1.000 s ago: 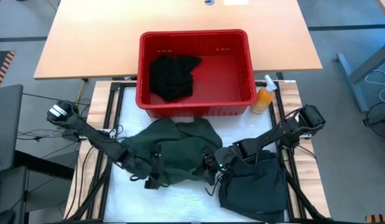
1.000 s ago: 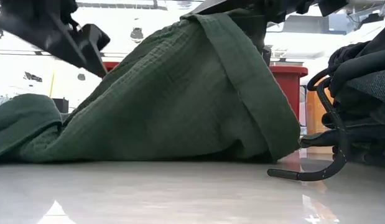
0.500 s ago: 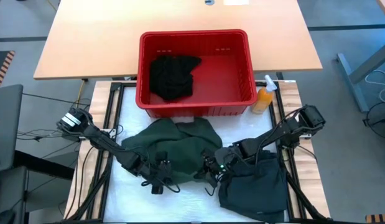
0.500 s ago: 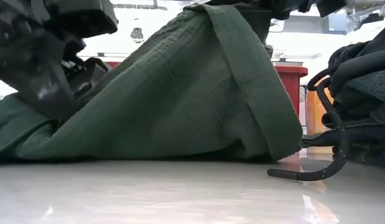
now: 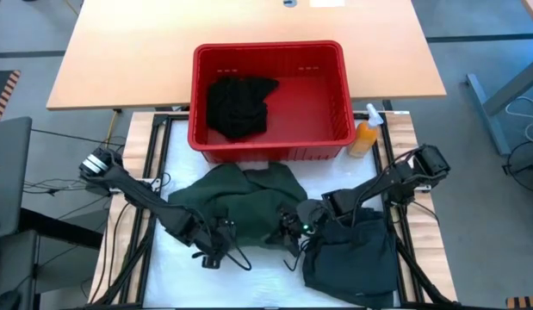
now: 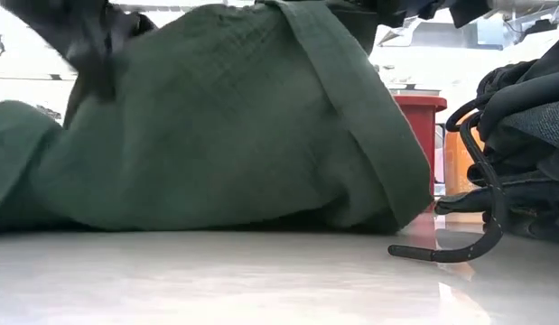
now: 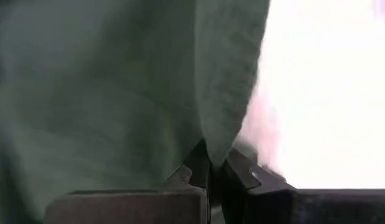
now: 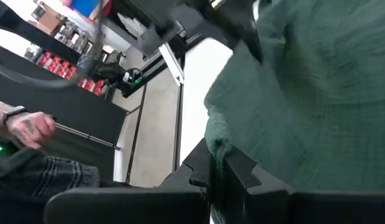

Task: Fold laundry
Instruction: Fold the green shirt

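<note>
A dark green garment (image 5: 244,200) lies bunched in the middle of the white table top and is held up at two places, so in the low view it stands like a tent (image 6: 225,117) with a flat band (image 6: 351,108) running down its right side. My left gripper (image 5: 216,245) is shut on its near left part. My right gripper (image 5: 292,226) is shut on its near right part. A dark teal garment (image 5: 352,258) lies heaped under my right arm. A black garment (image 5: 240,103) rests in the red basket (image 5: 335,60). My left gripper pinches an edge of the green cloth (image 7: 212,146) between its two fingers, coming at it slanting down from the table's left. The cloth hangs from the hold and its lower part stays on the table. How many layers it has does not show. My right gripper pinches a rolled edge or fold of the green cloth (image 8: 218,146) between its two fingers, coming nearly level from the table's right. The cloth is raised at the hold and slopes down to the table.
An orange spray bottle (image 5: 367,133) stands by the basket's right near corner. A black drawstring hangs out of the dark heap onto the table. A person's hand (image 8: 24,127) shows beyond the table in the right wrist view. The near strip of the table (image 5: 257,284) is bare.
My left gripper dropped onto the green garment's near left part, took hold and rose again. That side of the cloth, which sloped low to the table, now stands lifted about as high as the right side. My right gripper kept its hold in place.
</note>
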Robot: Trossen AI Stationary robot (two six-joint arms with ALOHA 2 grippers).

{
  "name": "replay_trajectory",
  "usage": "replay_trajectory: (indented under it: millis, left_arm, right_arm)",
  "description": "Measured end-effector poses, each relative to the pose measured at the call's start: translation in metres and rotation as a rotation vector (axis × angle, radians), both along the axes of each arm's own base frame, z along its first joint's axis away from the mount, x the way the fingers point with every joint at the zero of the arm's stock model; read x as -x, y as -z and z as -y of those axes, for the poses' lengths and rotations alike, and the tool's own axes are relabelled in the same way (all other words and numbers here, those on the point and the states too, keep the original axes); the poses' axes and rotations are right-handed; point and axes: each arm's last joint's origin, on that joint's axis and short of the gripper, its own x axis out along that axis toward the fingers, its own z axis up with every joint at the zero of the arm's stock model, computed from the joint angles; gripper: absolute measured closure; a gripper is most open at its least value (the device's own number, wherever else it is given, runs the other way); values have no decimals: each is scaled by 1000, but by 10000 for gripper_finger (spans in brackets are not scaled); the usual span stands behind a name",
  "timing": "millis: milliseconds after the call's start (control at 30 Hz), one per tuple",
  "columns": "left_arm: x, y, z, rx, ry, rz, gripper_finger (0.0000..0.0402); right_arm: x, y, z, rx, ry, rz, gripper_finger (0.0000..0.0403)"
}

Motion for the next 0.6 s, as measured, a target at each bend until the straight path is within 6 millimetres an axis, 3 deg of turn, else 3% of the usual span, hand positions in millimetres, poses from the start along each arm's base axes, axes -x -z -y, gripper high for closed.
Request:
replay_trajectory:
  millis: [167, 367, 500, 600]
  left_arm:
    - [20, -48, -8, -73, -27, 32, 401]
    - [57, -108, -22, -9, -77, 178, 401]
    - [87, -131, -38, 2, -141, 246, 401]
    - [115, -136, -54, -26, -229, 214, 401]
  right_arm:
    - [-2, 0, 6, 3, -7, -1, 351]
    - [-1, -8, 15, 14, -87, 30, 304]
    - [9, -21, 26, 95, -101, 36, 274]
    - [23, -25, 37, 172, -63, -79, 259]
